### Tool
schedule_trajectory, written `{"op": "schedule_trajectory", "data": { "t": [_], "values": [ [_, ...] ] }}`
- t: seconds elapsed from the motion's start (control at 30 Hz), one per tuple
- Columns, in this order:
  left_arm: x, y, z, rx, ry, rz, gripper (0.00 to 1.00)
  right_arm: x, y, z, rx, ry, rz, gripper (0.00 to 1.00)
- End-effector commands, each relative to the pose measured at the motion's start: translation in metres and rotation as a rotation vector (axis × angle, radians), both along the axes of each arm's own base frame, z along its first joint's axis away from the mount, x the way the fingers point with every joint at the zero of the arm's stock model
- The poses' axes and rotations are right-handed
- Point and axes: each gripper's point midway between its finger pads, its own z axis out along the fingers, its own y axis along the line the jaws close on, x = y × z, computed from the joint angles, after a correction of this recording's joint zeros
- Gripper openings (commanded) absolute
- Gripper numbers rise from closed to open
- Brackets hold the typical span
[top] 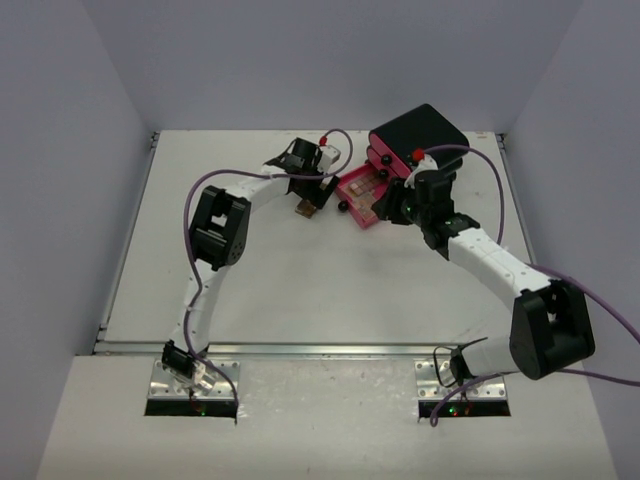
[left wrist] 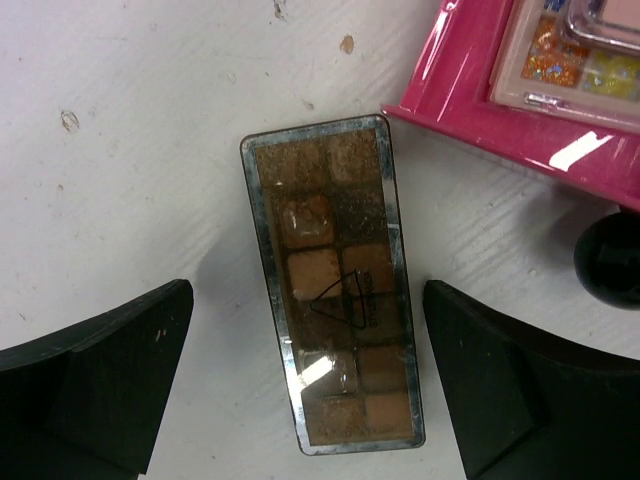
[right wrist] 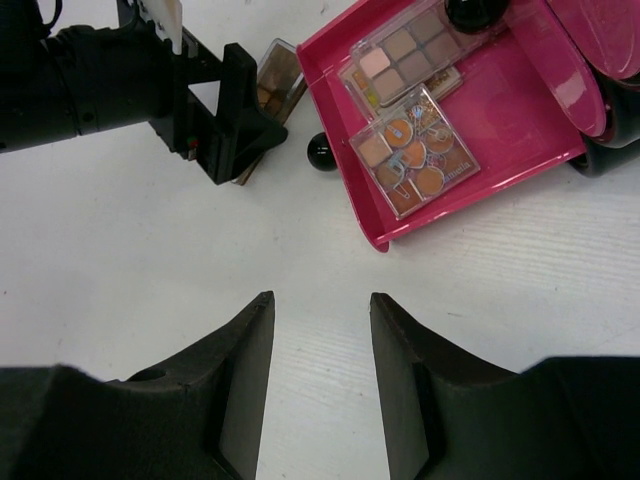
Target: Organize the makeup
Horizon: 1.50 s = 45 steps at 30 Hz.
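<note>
While spread left gripper (left wrist: 305,295) fingers flank it, flat brown plastic eyeshadow palette (left wrist: 340,250) is judged light, stiff, slick; long edges to be pinched.

I have the left gripper (left wrist: 305,330) spread wide, pointing down at the table just left of the pink drawer (right wrist: 470,200); my right gripper (right wrist: 320,310) hovers half-open, empty, near that drawer.

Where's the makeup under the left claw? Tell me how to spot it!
Find the big black box at the far side of the table, with its pink drawer pulled open. Left of the drawer, flat on the table inside the open left claw, lies a long palette. Unlike the palettes inside the drawer, it is narrow, silver-rimmed and all brown.
</note>
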Motion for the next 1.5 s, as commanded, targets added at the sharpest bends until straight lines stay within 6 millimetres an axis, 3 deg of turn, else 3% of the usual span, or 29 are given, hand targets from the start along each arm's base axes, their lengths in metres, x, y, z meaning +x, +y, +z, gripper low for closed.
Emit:
{"op": "schedule_trajectory", "data": {
  "t": [0.0,0.07,0.13,0.23,0.47,0.6,0.73,0.8,0.97,1.23,1.37,1.47],
  "values": [
    [0.002,-0.002,-0.014,-0.002,0.020,0.024,1.00,0.008,-0.010,0.024,0.014,-0.086,-0.044,0.45],
    [0.004,-0.004,-0.016,-0.006,0.024,0.022,1.00,0.008,-0.011,0.025,0.016,-0.086,-0.048,0.44],
    [0.004,-0.004,-0.020,-0.002,0.040,0.026,0.92,0.008,-0.012,0.025,0.020,-0.087,-0.050,0.44],
    [-0.005,-0.002,-0.023,-0.007,0.074,0.021,0.56,0.008,-0.013,0.027,0.019,-0.091,-0.052,0.44],
    [-0.021,0.015,-0.024,-0.016,0.135,0.034,0.01,0.007,-0.014,0.027,0.019,-0.092,-0.056,0.44],
    [-0.026,0.027,-0.007,-0.086,0.154,0.060,0.00,0.005,0.000,0.024,0.036,-0.086,0.017,0.45],
    [-0.021,0.028,0.034,-0.192,0.115,0.094,0.00,0.002,0.024,0.015,0.062,-0.053,0.107,0.46],
    [-0.018,0.026,0.064,-0.245,0.065,0.097,0.00,0.002,0.043,0.011,0.082,-0.039,0.153,0.47],
    [-0.017,0.024,0.114,-0.322,-0.010,0.124,0.00,0.006,0.080,0.011,0.132,-0.025,0.221,0.51],
    [-0.013,0.026,0.161,-0.440,-0.113,0.212,0.00,0.024,0.156,0.019,0.290,-0.033,0.252,0.66],
    [-0.013,0.023,0.171,-0.500,-0.113,0.254,0.00,0.039,0.176,0.014,0.361,-0.047,0.205,0.66],
    [-0.015,0.019,0.175,-0.536,-0.101,0.259,0.00,0.048,0.186,0.022,0.447,-0.070,0.181,0.66]
  ]
}}
